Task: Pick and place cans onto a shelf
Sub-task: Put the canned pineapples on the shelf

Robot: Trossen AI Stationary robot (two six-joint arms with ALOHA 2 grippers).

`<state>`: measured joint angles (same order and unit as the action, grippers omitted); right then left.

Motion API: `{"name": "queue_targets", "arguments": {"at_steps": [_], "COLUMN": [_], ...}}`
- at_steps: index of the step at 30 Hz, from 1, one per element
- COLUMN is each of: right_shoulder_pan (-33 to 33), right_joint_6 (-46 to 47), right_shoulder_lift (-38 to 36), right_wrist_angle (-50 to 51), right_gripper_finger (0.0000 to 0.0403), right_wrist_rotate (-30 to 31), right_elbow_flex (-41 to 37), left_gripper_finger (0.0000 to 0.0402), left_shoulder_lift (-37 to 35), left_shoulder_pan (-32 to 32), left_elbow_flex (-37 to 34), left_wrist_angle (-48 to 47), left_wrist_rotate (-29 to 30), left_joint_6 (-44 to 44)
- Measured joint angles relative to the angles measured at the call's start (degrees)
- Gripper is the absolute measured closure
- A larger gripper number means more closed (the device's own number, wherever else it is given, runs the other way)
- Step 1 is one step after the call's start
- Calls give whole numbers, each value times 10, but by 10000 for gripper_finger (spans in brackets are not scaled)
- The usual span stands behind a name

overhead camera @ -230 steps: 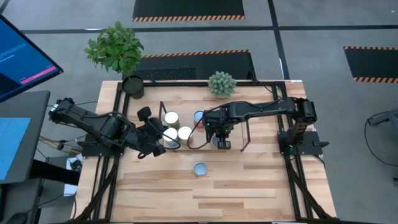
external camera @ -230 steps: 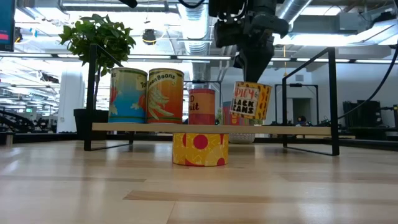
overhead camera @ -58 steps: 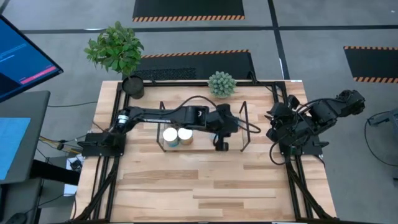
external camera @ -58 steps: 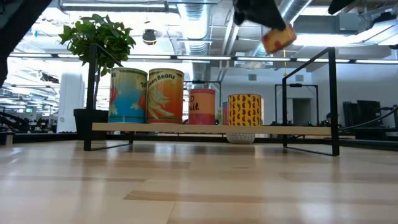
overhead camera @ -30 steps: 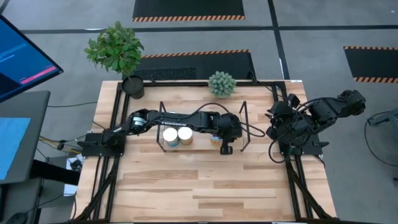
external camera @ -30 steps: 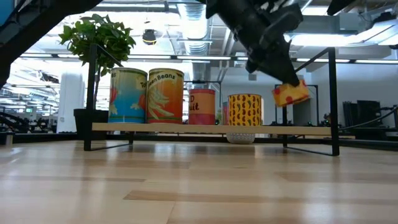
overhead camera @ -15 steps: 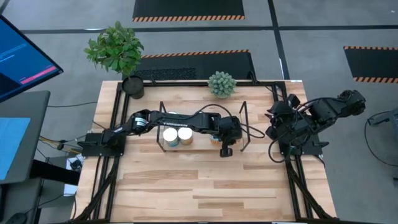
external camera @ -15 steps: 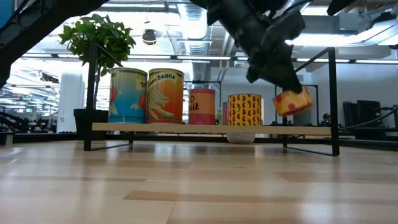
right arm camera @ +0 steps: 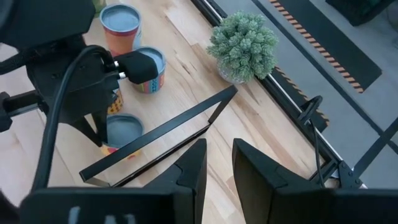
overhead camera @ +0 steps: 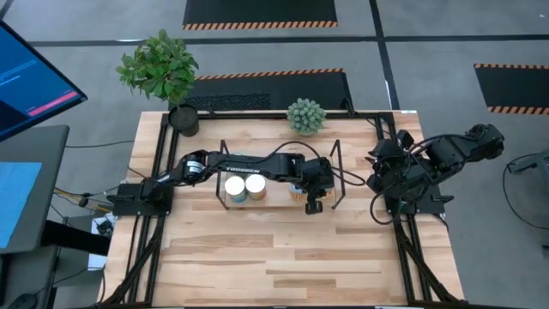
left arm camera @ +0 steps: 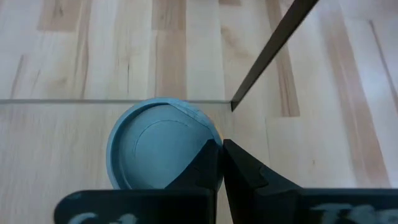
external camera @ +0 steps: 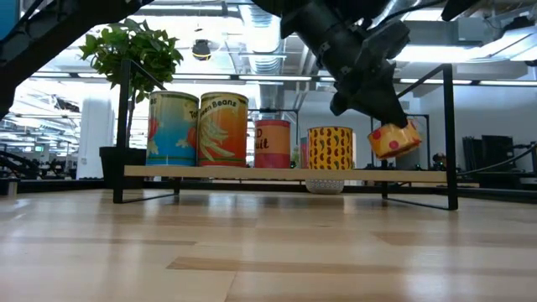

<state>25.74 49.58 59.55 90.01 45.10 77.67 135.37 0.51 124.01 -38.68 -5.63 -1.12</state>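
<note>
Low view: left tool (external camera: 388, 127) clenched on a tilted yellow can (external camera: 394, 139) just above the shelf (external camera: 252, 174) — right tool (right arm camera: 217, 163) released, well apart.

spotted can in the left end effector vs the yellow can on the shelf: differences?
Pose: the spotted can is tilted; the yellow can stands upright.
Support: the spotted can hangs just above the shelf, gripped by the left end effector; the yellow can rests on the board.
Height: the spotted can looks squat; the yellow can looks taller.
Pattern: red spots on the one, dark marks on the other.
Both are yellow.
</note>
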Motion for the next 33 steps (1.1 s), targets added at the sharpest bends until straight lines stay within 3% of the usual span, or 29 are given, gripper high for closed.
{"name": "queue_targets", "arguments": {"at_steps": [13,18,33], "right_shoulder_pan": [0,0,0], "right_joint_6": [0,0,0], "right_shoulder_lift": [0,0,0], "right_wrist_angle": [0,0,0], "right_gripper_finger": [302,302,302], "right_wrist_rotate": [0,0,-2], "right_elbow_flex": [0,0,0], "left_gripper_finger": [391,377,374], "left_shoulder_lift": [2,7,7], "left_shoulder_pan": [0,4,5], "left_elbow_flex": [0,0,7], "left_wrist_angle": [-5,-5,-5], "left_wrist_rotate": [-12,-46,-6], "left_joint_6": [-7,-31,-35]}}
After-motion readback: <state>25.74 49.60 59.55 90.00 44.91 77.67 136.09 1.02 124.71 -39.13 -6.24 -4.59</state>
